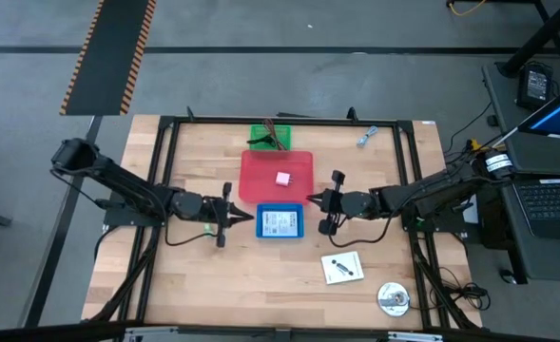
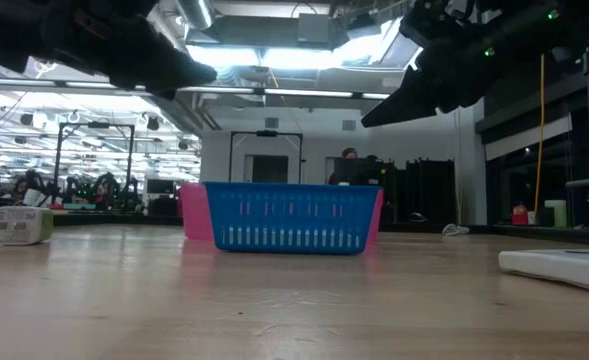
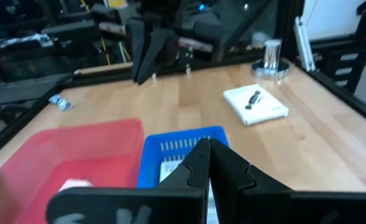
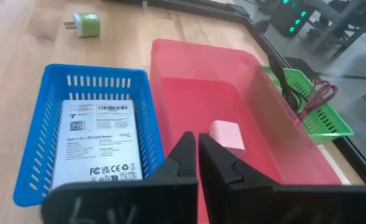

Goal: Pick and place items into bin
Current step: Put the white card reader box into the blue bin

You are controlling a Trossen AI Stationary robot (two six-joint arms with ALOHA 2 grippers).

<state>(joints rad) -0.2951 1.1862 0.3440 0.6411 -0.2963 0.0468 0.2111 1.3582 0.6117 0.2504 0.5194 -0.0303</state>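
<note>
My left gripper [image 1: 230,218] and right gripper [image 1: 329,201], both clenched empty, flank the blue basket [image 1: 280,221]; pink cube [image 1: 282,178] lies in the red bin [image 1: 277,177].

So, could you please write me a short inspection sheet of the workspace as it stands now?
Surface: light wooden table top inside a black frame.
Job's things: pink cube in the red plastic bin; white printed card in the blue slotted basket; dark red cord loop in the green basket.
Clutter: green plug adapter, white card with a dark piece on it, round silver object, small blue-grey piece.
Grippers: left gripper and right gripper both shut, empty, flanking the bins.
Cables: bundles beside the right arm's base.
Surroundings: laptop, a person in the room behind.
</note>
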